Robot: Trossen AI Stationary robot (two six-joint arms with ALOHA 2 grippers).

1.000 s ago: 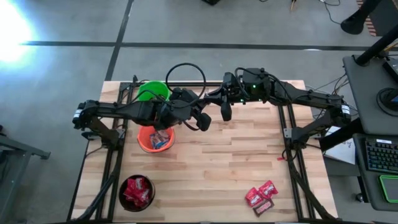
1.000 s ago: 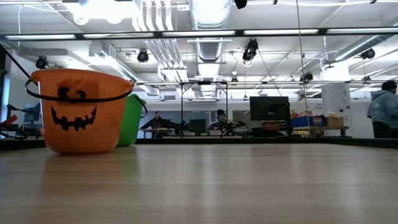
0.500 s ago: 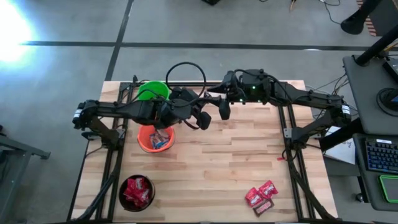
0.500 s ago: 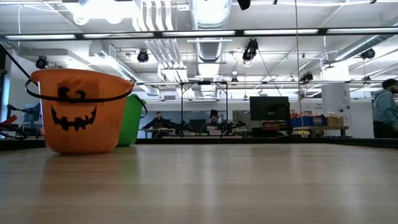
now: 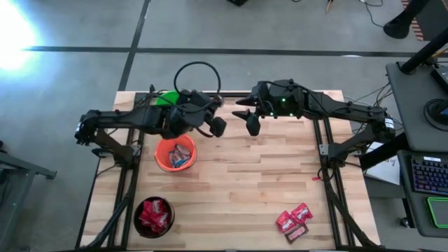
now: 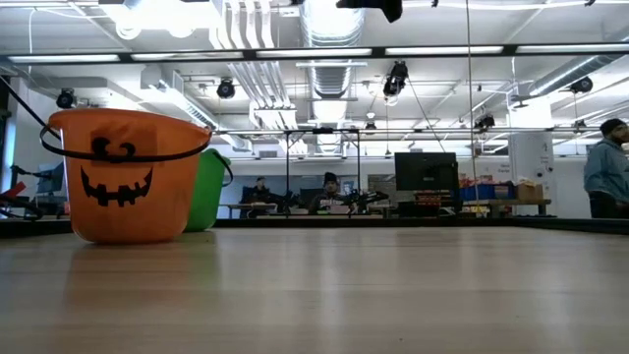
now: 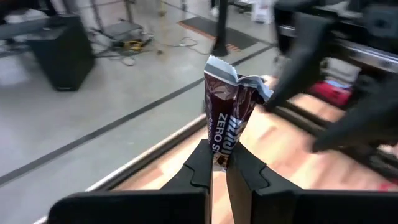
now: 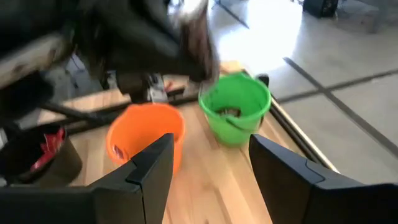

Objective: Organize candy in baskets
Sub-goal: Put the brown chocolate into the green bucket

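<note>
From above, we saw that the left gripper (image 5: 218,127) had pulled back from the right gripper (image 5: 248,120) since a second before, when the two nearly met over the middle of the table (image 5: 252,182); a clear gap now lay between them, and the left arm had swung toward the far edge beside the green basket (image 5: 166,99), most of which it hid. The orange basket (image 5: 175,154) sat just nearer, with candy inside, the black basket (image 5: 154,215) held red sweets at the near left corner, and a few loose candies (image 5: 292,222) lay at the near right. In the low view, the orange basket (image 6: 122,175) stood in front of the green one (image 6: 208,189); a dark shape at the top edge, perhaps part of an arm, was cut off. People sat far behind. In the left wrist view, the fingers (image 7: 200,169) were clamped on a dark brown candy (image 7: 229,115), held upright, its lower end hidden between them. In the right wrist view, the right fingers (image 8: 149,167) stood spread apart, empty, facing the orange and green baskets; the left arm crossed in front as a blur.
</note>
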